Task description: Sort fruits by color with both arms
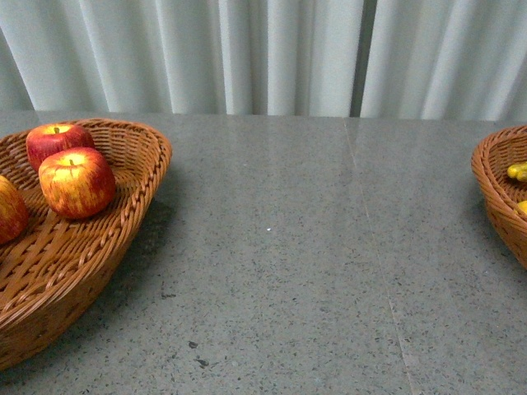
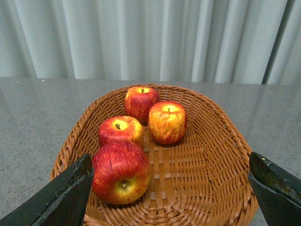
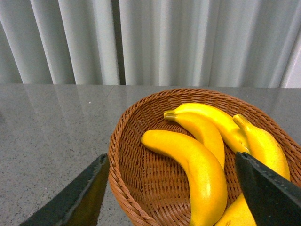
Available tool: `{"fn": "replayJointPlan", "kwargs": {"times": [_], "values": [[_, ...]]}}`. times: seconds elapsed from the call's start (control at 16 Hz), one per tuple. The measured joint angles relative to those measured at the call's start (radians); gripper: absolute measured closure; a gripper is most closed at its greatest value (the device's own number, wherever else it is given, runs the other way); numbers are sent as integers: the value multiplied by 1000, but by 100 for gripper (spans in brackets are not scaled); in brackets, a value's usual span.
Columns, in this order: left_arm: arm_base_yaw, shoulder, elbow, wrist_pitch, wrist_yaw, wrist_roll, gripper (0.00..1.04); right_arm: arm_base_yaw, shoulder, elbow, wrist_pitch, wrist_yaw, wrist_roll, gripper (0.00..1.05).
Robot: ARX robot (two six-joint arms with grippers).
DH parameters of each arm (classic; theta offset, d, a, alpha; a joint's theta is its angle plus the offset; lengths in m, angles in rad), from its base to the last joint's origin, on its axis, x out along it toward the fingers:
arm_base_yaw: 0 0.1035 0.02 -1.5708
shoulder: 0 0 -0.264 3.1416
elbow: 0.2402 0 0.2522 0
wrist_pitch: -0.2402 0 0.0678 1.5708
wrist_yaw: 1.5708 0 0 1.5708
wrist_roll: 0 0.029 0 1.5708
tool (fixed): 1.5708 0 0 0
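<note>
Apparently sorting's done: four apples (image 2: 162, 121) sit in the basket (image 2: 221, 141) by the counter (image 1: 288, 247) left edge, bananas (image 3: 202, 165) in the basket (image 3: 127, 165) at the right edge. Left hand (image 2: 171, 190) & right hand (image 3: 174, 190) gape wide, both empty. Next: prob. just retract, nothing left btwn baskets.

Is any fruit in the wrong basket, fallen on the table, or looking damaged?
Nothing stands out. The left basket holds only apples: four red apples, one lying tipped on its side. The right basket holds only bananas. No fruit lies on the grey table, and none looks damaged. Both grippers hang open and empty.
</note>
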Motion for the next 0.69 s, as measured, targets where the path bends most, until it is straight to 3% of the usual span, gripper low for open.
{"fn": "replayJointPlan", "kwargs": {"times": [0.31, 0.69], "values": [[0, 0, 0, 0, 0, 0, 7, 0, 0, 0, 0, 0, 0, 5], [0, 0, 0, 0, 0, 0, 7, 0, 0, 0, 0, 0, 0, 6]]}}
